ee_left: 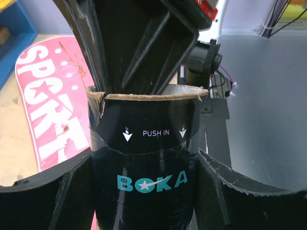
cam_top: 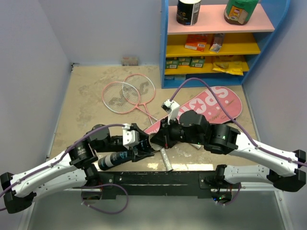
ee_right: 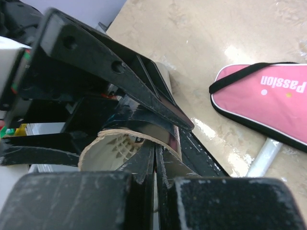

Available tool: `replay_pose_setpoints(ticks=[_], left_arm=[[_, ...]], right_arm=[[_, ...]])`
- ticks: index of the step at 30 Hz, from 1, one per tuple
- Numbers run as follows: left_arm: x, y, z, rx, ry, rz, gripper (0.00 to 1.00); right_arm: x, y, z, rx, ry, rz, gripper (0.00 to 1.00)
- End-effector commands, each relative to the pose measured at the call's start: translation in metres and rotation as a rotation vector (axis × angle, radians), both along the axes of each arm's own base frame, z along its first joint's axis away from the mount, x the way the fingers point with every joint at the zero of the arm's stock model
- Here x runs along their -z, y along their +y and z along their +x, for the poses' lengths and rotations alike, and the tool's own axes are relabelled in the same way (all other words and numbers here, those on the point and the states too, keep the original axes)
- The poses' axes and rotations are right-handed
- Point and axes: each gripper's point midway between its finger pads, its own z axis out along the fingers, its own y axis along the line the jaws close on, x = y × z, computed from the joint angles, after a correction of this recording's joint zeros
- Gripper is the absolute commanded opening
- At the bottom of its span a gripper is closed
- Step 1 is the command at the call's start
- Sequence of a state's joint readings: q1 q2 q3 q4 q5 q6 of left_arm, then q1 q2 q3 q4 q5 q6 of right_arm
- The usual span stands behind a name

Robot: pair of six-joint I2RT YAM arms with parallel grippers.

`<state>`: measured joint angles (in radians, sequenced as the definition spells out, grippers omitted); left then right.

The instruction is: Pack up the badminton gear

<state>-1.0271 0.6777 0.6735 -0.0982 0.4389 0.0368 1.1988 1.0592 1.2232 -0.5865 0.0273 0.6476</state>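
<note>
My left gripper [cam_top: 138, 152] is shut on the black shuttle tube [cam_top: 112, 161], lettered "BOKA" and "PUSH IN" in the left wrist view [ee_left: 144, 139]. My right gripper [cam_top: 156, 142] is shut, its fingers pressed together with the tips inside the tube's open mouth [ee_right: 154, 146]. White shuttlecock feathers [ee_right: 120, 143] show inside the tube. The pink "SPORT" bag [cam_top: 211, 105] lies flat right of centre and also shows in the left wrist view [ee_left: 48, 105] and the right wrist view [ee_right: 273, 103]. Two pink-framed rackets [cam_top: 129, 93] lie crossed on the floor behind.
A blue shelf unit [cam_top: 216, 43] with jars and boxes stands at the back right. A racket's white grip sticks out from under the bag. A small box [cam_top: 130, 61] sits against the back wall. The arms' black base rail [cam_top: 158, 179] runs along the near edge.
</note>
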Motion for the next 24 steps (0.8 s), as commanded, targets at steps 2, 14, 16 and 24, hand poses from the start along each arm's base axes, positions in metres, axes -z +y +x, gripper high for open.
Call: replay_pose_setpoints(ticks=[2,14,16,24], left_arm=[[-0.027,-0.001,0.005,-0.02,-0.05,-0.089,0.0],[-0.024,-0.001,0.013,-0.054,-0.044,-0.081,0.0],[-0.023,-0.001,0.013,-0.057,-0.041,-0.078,0.0],[-0.017,-0.004,0.017,-0.071,-0.027,-0.058,0.0]], right_arm=[[0.035,0.023,-0.009,-0.06,0.069,0.004,0.0],[0.051,0.031,-0.007,-0.047,0.101,-0.012,0.31],[0.05,0.023,-0.01,-0.047,0.104,-0.022,0.44],[0.016,-0.023,-0.002,0.072,0.039,-0.02,0.59]])
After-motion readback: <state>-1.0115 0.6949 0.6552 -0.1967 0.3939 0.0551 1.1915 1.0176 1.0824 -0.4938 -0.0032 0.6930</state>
